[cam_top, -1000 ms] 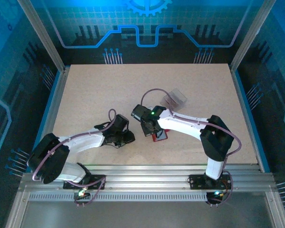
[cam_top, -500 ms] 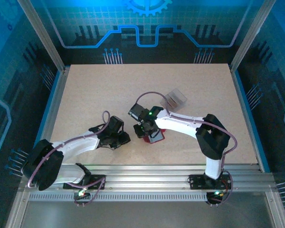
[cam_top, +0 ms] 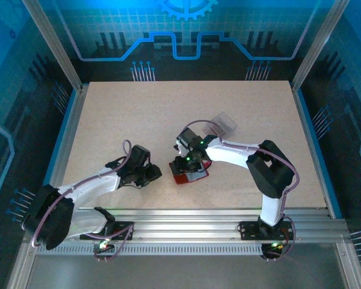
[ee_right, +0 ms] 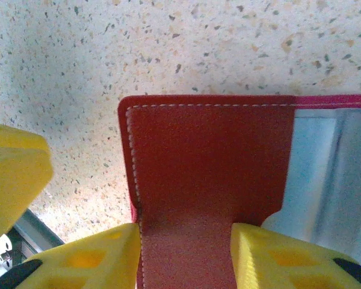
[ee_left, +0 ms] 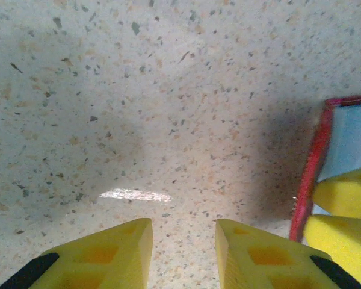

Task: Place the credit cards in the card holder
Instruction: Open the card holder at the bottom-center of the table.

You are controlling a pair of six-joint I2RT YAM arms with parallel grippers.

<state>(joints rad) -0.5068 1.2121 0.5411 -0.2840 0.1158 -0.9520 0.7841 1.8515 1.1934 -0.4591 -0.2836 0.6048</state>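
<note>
top: speckled beige counter [cam_top: 126,120], blue-lit circuit-print walls [cam_top: 240,30]; card holder [cam_top: 194,177] lies open mid-counter under right end effector [cam_top: 184,171]; credit cards [cam_top: 224,124] behind it, apart | left wrist: left end effector [ee_left: 183,235] narrowly parted, empty, beside card holder | right wrist: right end effector parted astride its red cover

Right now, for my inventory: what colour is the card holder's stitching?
White, on the dark-red card holder; clearest in the right wrist view.
</note>
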